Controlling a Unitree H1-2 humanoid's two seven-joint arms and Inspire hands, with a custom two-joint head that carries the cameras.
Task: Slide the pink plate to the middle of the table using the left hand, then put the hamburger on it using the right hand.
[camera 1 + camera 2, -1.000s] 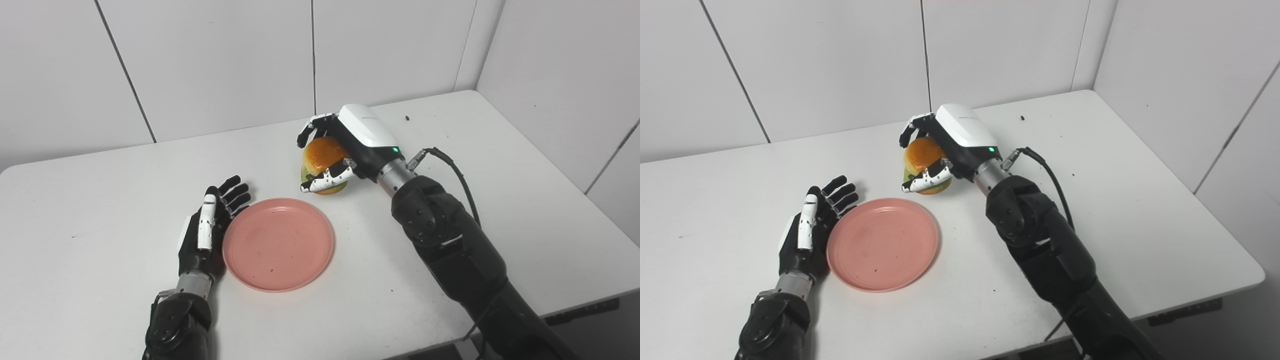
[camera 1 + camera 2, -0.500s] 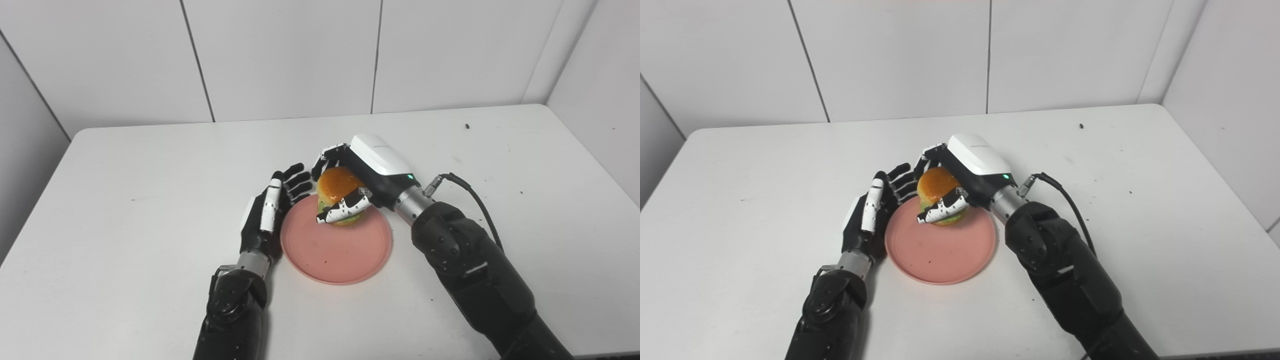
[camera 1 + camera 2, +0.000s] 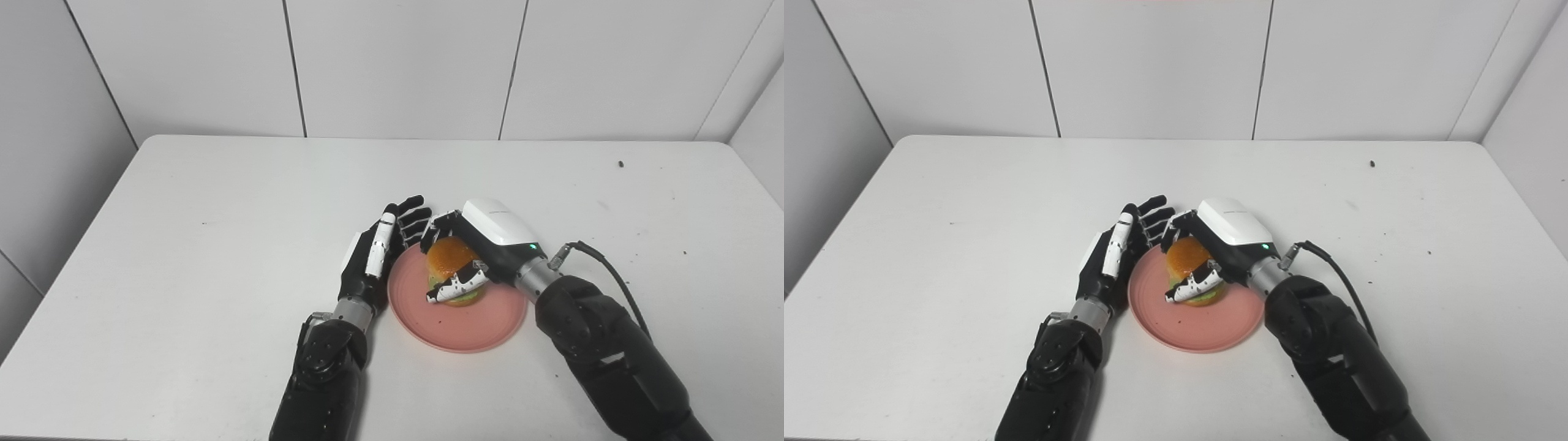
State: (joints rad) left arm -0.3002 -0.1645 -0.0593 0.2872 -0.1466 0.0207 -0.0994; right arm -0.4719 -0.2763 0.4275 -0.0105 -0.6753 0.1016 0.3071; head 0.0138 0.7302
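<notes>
The pink plate (image 3: 474,321) lies near the middle of the white table (image 3: 214,202). The hamburger (image 3: 450,260), orange bun over green filling, is over the plate's far part, and its base seems to rest on the plate. My right hand (image 3: 484,245) is shut on the hamburger, fingers behind it and thumb in front. My left hand (image 3: 380,257) is open with its fingers straight, standing against the plate's left rim. Both also show in the right eye view: the plate (image 3: 1206,324), the hamburger (image 3: 1188,260), the right hand (image 3: 1225,242) and the left hand (image 3: 1118,254).
White panelled walls run along the table's far edge (image 3: 429,138) and its left and right sides. Small dark specks lie on the table at the right (image 3: 620,164). A black cable (image 3: 603,263) loops from my right wrist.
The camera has panned left, so the whole picture shifted. My right hand carried the hamburger from beyond the plate to over it and lowered it. My left hand stays at the plate's left rim.
</notes>
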